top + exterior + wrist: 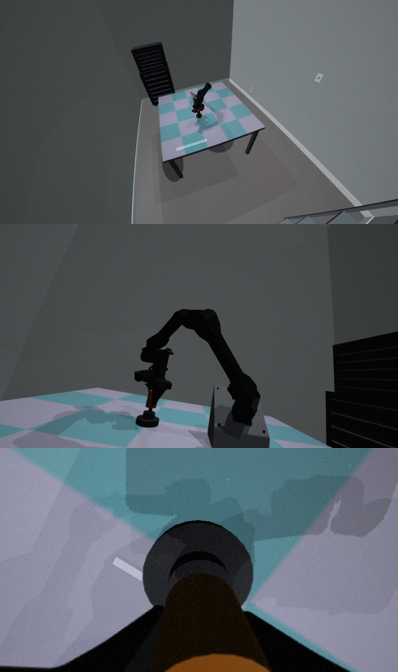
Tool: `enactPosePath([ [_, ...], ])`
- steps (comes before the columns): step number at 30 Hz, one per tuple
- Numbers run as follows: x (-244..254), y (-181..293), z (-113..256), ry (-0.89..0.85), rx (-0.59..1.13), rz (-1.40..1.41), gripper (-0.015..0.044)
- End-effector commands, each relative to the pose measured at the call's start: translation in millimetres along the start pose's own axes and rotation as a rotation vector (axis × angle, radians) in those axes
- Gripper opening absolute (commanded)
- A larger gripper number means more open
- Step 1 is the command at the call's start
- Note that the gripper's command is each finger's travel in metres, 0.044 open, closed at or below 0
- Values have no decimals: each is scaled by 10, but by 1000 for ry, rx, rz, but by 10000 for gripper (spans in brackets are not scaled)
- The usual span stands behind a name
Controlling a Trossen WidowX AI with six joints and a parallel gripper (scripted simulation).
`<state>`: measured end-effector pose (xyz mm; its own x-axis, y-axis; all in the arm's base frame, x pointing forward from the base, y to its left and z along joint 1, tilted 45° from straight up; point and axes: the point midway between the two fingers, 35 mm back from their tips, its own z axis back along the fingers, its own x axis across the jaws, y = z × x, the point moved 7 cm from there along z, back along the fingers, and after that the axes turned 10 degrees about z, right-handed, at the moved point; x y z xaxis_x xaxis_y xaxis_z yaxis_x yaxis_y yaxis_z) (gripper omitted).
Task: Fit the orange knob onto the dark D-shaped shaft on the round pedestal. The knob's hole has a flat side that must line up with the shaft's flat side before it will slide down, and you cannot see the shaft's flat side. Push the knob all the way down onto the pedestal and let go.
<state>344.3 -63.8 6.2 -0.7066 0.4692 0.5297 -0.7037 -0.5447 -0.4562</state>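
The orange knob [198, 112] [149, 399] [204, 620] is held roughly upright between the fingers of my gripper [151, 401] [202, 615]. My gripper is shut on it. The round dark pedestal [198, 116] [147, 421] [197, 538] stands on the table directly below the knob. A short piece of the dark shaft [150, 409] shows between the knob's lower end and the pedestal's raised collar, so the knob is not down on the pedestal. In the wrist view the knob hides the shaft. The flat sides of the hole and shaft are hidden.
The checkered table [169, 132] [108, 429] carries the arm's grey base block [239, 436] behind the pedestal. A pale bar [191, 145] [128, 569] lies near the table's front edge. A tall black slatted cabinet [153, 72] [365, 379] stands beyond the table.
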Motion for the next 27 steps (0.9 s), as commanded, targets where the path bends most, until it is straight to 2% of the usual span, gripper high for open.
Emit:
enactPosePath([
  [1,-2,-2,-5,-1,-2,6,0],
  [14,-20,-12,46,-1,-2,6,0],
  [21,-22,-7,32,0,-2,205,0],
  [27,-8,3,8,0,-2,216,0],
])
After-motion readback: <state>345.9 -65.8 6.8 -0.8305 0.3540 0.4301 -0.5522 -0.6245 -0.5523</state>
